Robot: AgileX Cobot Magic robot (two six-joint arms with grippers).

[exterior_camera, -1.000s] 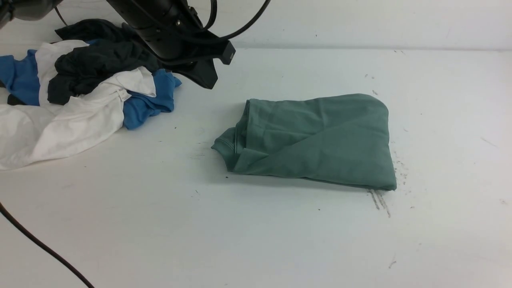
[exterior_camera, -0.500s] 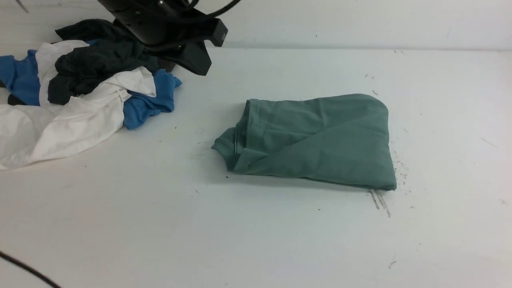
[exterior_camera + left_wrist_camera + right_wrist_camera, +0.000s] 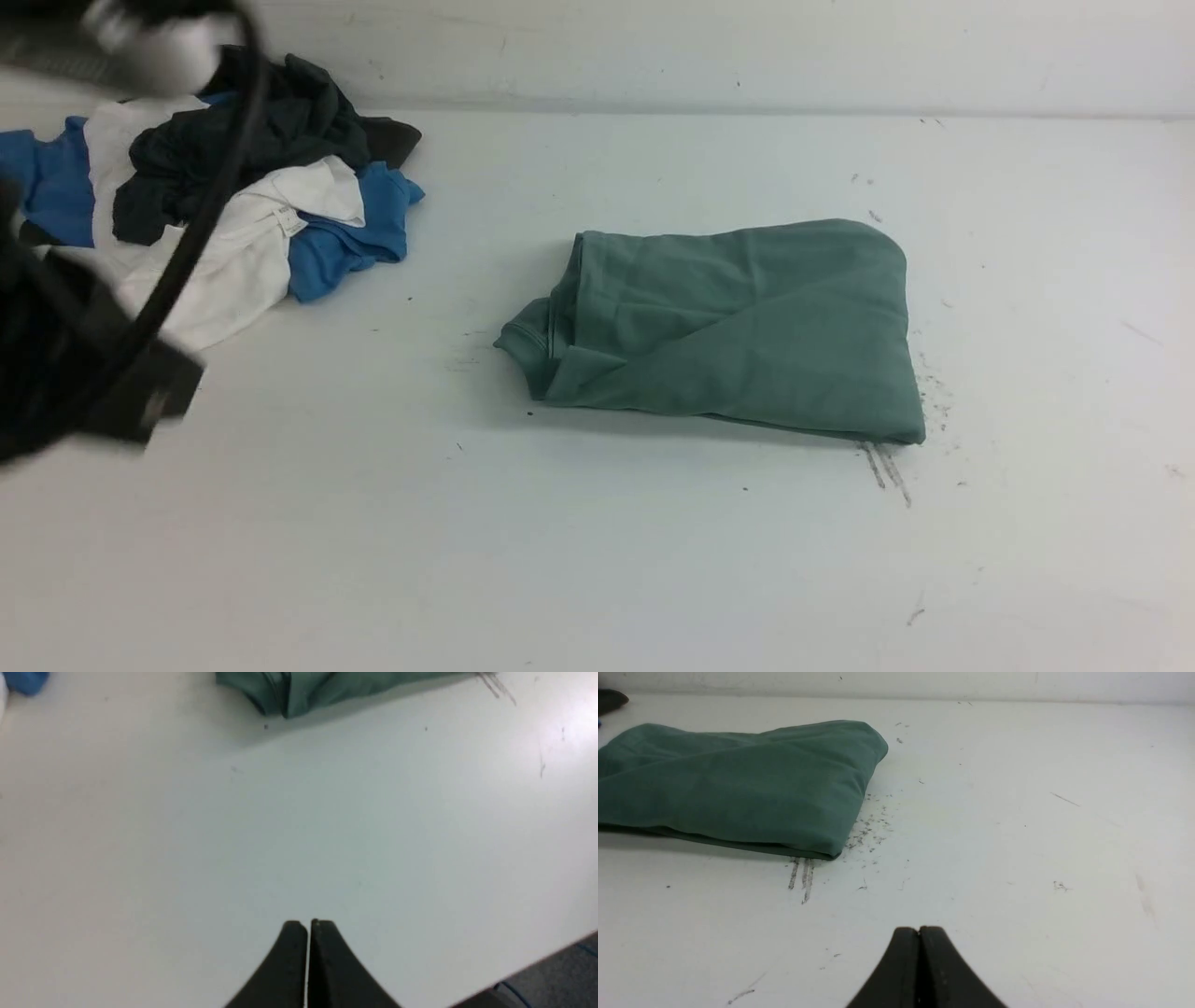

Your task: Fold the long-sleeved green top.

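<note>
The green long-sleeved top [image 3: 738, 327] lies folded into a compact rectangle on the white table, right of centre; its logo, label and sleeves are hidden inside the fold. It also shows in the left wrist view [image 3: 299, 686] and the right wrist view [image 3: 738, 784]. My left gripper [image 3: 308, 925] is shut and empty over bare table, well apart from the top. My left arm [image 3: 84, 392] is a blurred dark shape at the left edge of the front view. My right gripper [image 3: 919, 929] is shut and empty over bare table, near the top's right side. It is out of the front view.
A heap of blue, white and dark grey garments [image 3: 215, 205] lies at the table's back left. A wall runs along the far edge of the table [image 3: 747, 107]. Grey scuff marks [image 3: 882, 467] sit by the top's near right corner. The table's edge [image 3: 551, 956] shows in the left wrist view.
My left arm has swung from above the garment heap at the back down and out to the left edge of the front view. The green top has not moved.
</note>
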